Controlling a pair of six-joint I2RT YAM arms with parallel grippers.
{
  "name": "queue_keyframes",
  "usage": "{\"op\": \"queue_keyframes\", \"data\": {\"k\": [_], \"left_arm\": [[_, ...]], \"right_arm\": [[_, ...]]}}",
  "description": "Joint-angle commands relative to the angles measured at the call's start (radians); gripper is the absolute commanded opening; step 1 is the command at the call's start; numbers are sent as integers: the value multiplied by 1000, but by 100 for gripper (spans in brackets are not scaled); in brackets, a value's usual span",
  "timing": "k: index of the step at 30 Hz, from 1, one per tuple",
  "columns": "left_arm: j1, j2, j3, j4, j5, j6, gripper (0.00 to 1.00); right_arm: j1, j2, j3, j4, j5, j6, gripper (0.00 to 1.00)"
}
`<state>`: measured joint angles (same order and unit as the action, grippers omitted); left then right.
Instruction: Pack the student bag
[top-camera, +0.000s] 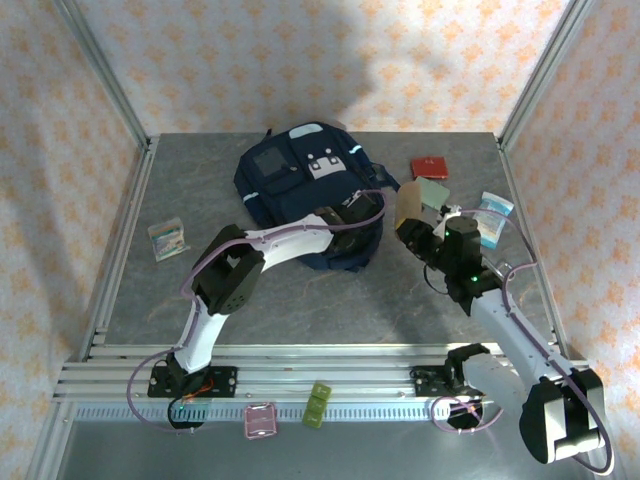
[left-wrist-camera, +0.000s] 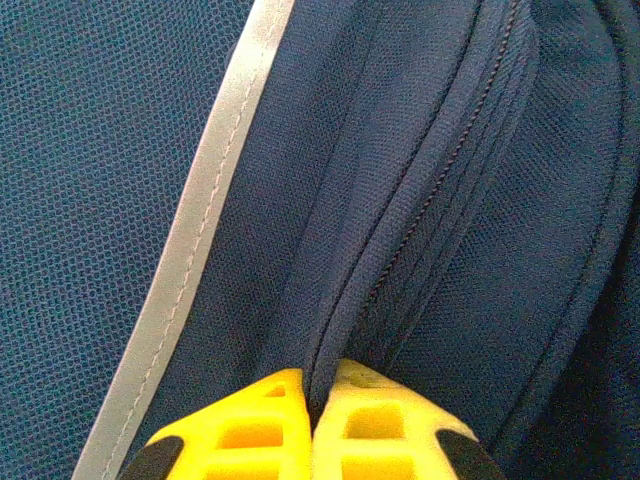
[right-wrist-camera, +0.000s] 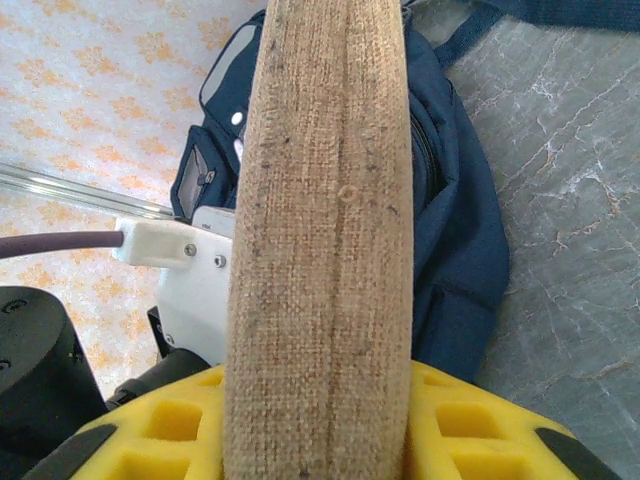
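Top view: my left gripper (top-camera: 350, 225) is on the student bag (top-camera: 290, 175), which lies left of my right gripper (top-camera: 413, 226). The right gripper clamps a burlap item (top-camera: 408, 203).

Left wrist: my fingers (left-wrist-camera: 270, 420) are pinched on bag fabric beside the zipper (left-wrist-camera: 420, 220).

Right wrist: the bag lies beyond the clamped item.

Left arm (top-camera: 235, 270): white links, black joint housings, lilac cable running up from its base. Right arm (top-camera: 505, 315): same build, green light (top-camera: 471, 279) on the black wrist housing. Left tool (left-wrist-camera: 315, 395) and right tool (right-wrist-camera: 318, 420): yellow fingers (left-wrist-camera: 265, 425) with rectangular cut-outs. White bracket (right-wrist-camera: 185, 250) bears two screws.
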<state>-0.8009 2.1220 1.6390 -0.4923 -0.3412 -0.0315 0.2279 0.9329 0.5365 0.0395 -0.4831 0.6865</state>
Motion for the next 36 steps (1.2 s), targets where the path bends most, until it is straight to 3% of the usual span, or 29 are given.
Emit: {"op": "queue_keyframes", "data": {"k": [1, 9, 17, 26, 32, 36], "left_arm": [[32, -87, 61, -30, -41, 5, 0], [78, -252, 210, -63, -8, 4, 0], [98, -308, 265, -57, 8, -26, 0], [97, -342, 244, -31, 45, -74, 0], [97, -358, 251, -30, 57, -85, 0], [97, -371, 247, -29, 62, -94, 0]], "right_arm": [[-5, -2, -17, 51, -26, 8, 31], [2, 67, -42, 179, -192, 36, 31], [148, 329, 85, 390, -290, 91, 30], [160, 797, 420, 468, -371, 209, 30], [162, 1079, 677, 522, -359, 314, 31], [162, 1236, 885, 487, -330, 346, 40]]}}
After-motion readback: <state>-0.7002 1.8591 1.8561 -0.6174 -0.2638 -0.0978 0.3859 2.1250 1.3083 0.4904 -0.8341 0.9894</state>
